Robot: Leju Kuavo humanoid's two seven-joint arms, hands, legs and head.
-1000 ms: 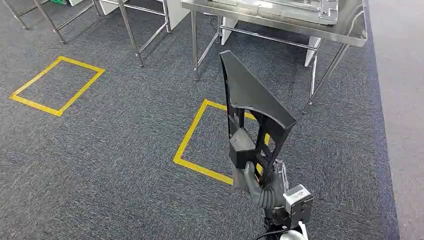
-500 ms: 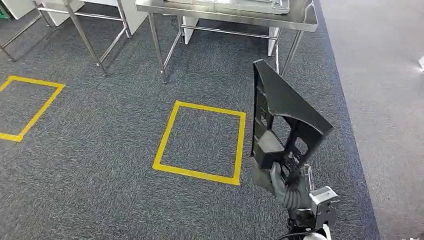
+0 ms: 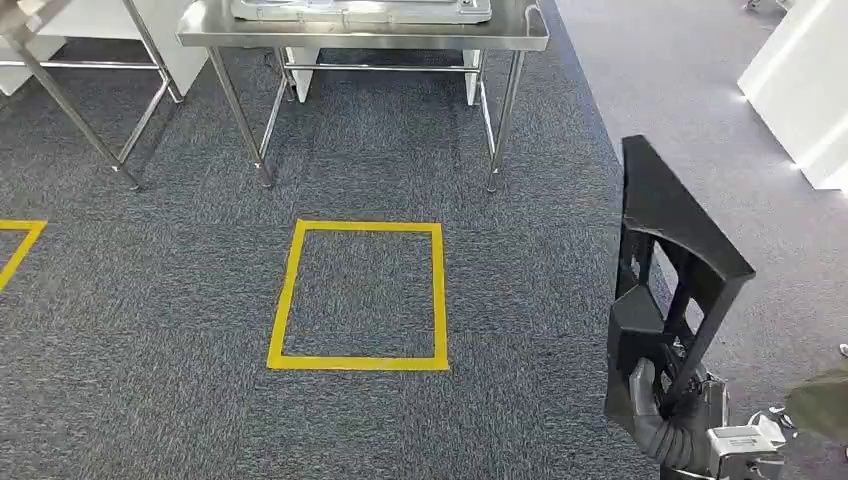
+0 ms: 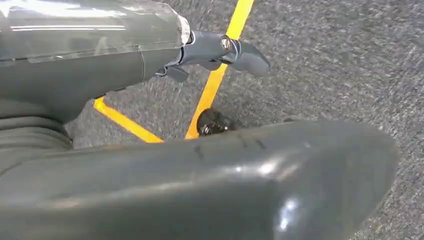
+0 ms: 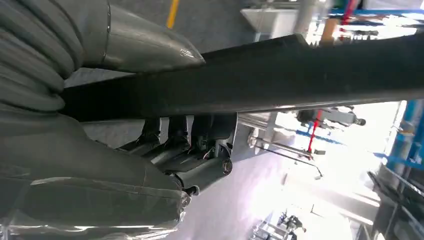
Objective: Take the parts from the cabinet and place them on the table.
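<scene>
Head view: right hand at the lower right grips a black plastic part by its lower end, fingers wrapped round the framework near the bottom. Part is carried in the air over the grey carpet, well apart from the steel table at the top of the frame. A yellow taped square lies on the carpet between robot and table.

Right wrist view: dark fingers hooked over the black part, thumb on the other side, so a firm hold. Left wrist view: left hand hangs over carpet and yellow tape, holding nothing, fingers look loosely apart.

Step, as a judgement: transport leg, part taken and being brought to the table; placing not yet done. Next move calls for closing the gap to the table, probably standing at the taped square, then raising the part over the tabletop edge and setting it down beside the pale tray-like object already on it.

Orientation: long axis near upright, slightly tilted. Wide end up, narrower ribbed open-frame end down in the hand. Solid sloped face is turned to the robot's right, open ribbing toward the left.
</scene>
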